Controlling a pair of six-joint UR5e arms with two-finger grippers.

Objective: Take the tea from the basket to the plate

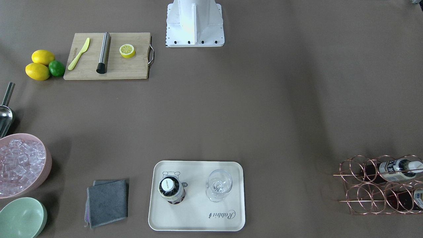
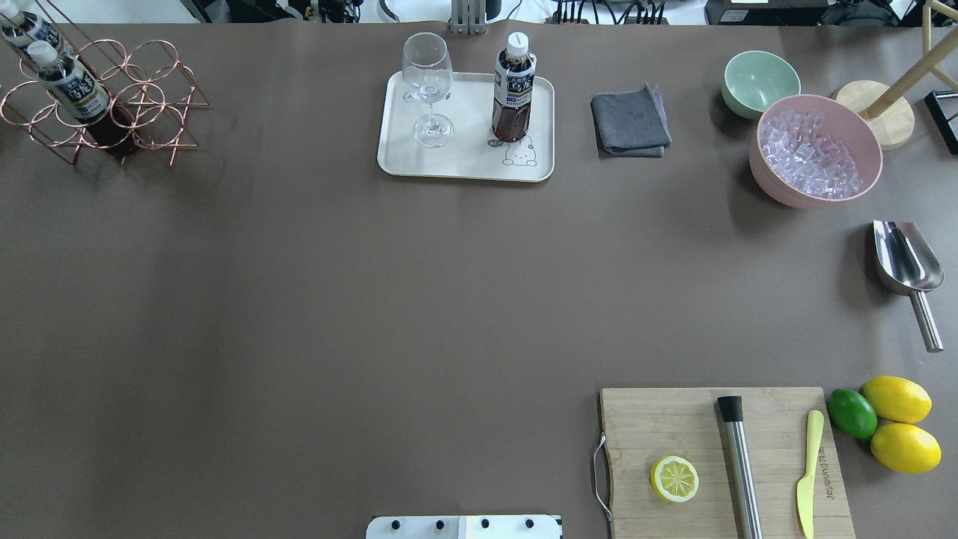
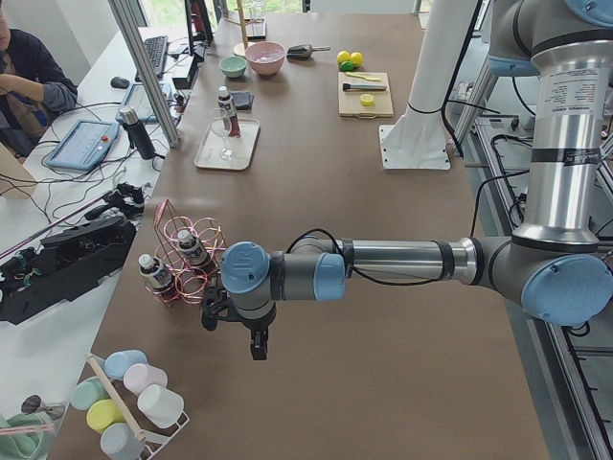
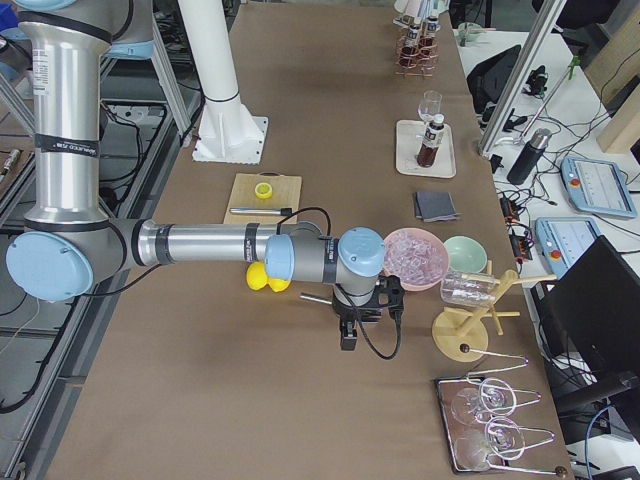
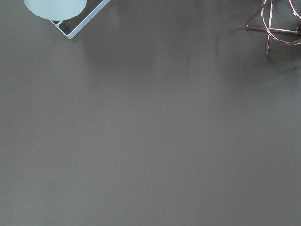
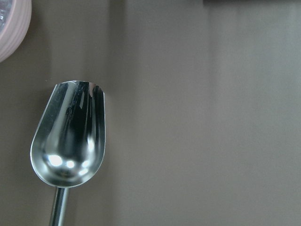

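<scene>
One tea bottle (image 2: 513,90) stands upright on the cream plate (image 2: 464,163), beside a wine glass (image 2: 428,90); in the front-facing view the bottle (image 1: 171,189) stands on the bear drawing. The copper basket (image 2: 142,105) sits at the table's far left corner and holds two more tea bottles (image 2: 71,86). My left gripper (image 3: 257,345) hangs over bare table near the basket (image 3: 196,259), and I cannot tell whether it is open or shut. My right gripper (image 4: 347,335) hangs near the pink bowl, state also unclear. A corner of the basket (image 5: 277,23) shows in the left wrist view.
A grey cloth (image 2: 630,120), a mint bowl (image 2: 760,78) and a pink bowl of ice (image 2: 816,150) lie right of the plate. A steel scoop (image 6: 70,141) lies under the right wrist. A cutting board (image 2: 718,457) with half a lemon and lemons (image 2: 898,423) sits near right.
</scene>
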